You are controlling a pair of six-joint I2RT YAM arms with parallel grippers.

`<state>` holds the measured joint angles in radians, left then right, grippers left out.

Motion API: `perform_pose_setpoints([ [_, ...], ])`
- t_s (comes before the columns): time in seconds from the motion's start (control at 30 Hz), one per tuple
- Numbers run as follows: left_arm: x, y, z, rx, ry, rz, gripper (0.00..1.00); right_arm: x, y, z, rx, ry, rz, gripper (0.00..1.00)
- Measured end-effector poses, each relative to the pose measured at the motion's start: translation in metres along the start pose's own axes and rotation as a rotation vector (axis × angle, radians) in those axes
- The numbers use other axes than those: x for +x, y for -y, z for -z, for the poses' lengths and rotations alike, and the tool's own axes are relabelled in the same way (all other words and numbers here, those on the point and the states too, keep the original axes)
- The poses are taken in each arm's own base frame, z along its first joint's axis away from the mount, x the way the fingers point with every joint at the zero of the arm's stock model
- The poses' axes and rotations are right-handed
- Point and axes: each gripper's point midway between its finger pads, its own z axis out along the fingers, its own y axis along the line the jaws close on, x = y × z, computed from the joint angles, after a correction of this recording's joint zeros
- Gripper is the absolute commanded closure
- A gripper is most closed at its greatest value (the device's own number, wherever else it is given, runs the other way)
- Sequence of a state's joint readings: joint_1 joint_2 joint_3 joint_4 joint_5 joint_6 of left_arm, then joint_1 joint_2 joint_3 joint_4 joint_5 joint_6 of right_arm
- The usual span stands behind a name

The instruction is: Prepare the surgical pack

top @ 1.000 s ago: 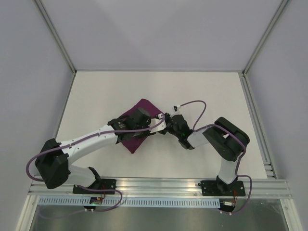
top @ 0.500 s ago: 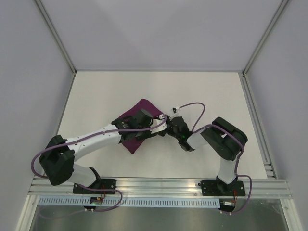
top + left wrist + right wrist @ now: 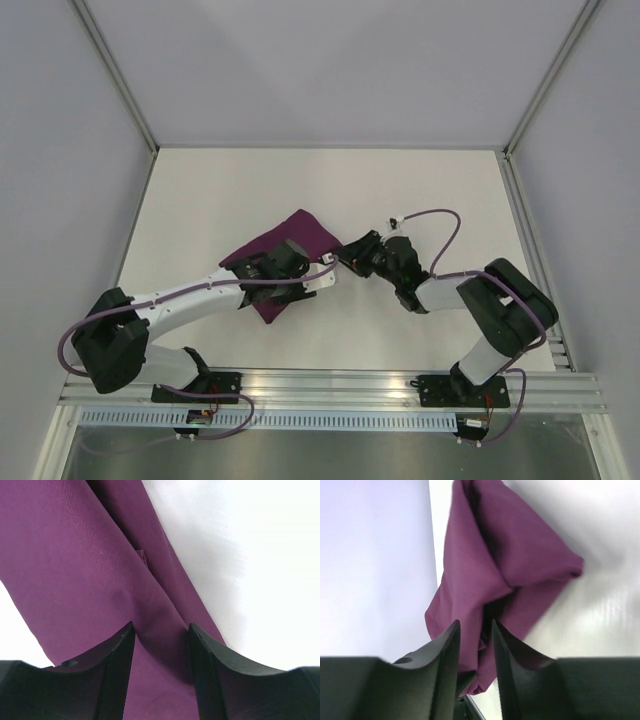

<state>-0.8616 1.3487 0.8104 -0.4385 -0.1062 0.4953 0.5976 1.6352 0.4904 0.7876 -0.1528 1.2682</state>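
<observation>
Left of the middle of the white table (image 3: 430, 190), in the overhead view, lies the dark purple cloth (image 3: 296, 238), folded into a lumpy bundle with one corner pointing to the upper right. The left gripper (image 3: 306, 283) sits on the lower right part of the bundle, its arm reaching in from the lower left of the frame. In the left wrist view both black fingers (image 3: 117, 665) press into the fabric. A thick fold fills the gap between them, with creases running down into it, but the fingers stand open on either side of that fold. The right gripper (image 3: 350, 252) is just beside the bundle's right corner, pointing left at it. In the right wrist view its fingers (image 3: 449, 645) stand a little apart, with the cloth's edge showing in the narrow gap. I cannot tell whether they pinch the cloth or merely frame it.
</observation>
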Motion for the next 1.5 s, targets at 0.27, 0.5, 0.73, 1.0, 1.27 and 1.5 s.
perform_pose_setpoints([
  [0.27, 0.000, 0.003, 0.002, 0.019, 0.006, 0.000, 0.44, -0.009, -0.027, -0.025, 0.011, -0.019, 0.070, 0.54],
  [0.5, 0.004, 0.008, 0.009, 0.035, 0.016, 0.001, 0.47, -0.005, 0.005, -0.028, 0.131, -0.034, 0.050, 0.91],
  [0.73, 0.014, 0.014, 0.012, 0.059, 0.034, 0.017, 0.49, -0.005, 0.015, -0.025, 0.161, -0.028, 0.044, 1.00],
  [1.0, 0.023, 0.023, 0.033, 0.106, 0.060, 0.015, 0.41, 0.001, 0.033, -0.002, 0.177, -0.019, 0.037, 0.91],
  [1.27, 0.036, 0.044, 0.065, 0.208, 0.078, 0.015, 0.30, -0.005, 0.035, 0.032, 0.240, -0.005, 0.133, 0.49],
  [1.5, 0.036, -0.002, 0.099, 0.069, 0.112, 0.169, 0.26, -0.040, -0.013, 0.075, 0.260, 0.060, 0.396, 0.39],
])
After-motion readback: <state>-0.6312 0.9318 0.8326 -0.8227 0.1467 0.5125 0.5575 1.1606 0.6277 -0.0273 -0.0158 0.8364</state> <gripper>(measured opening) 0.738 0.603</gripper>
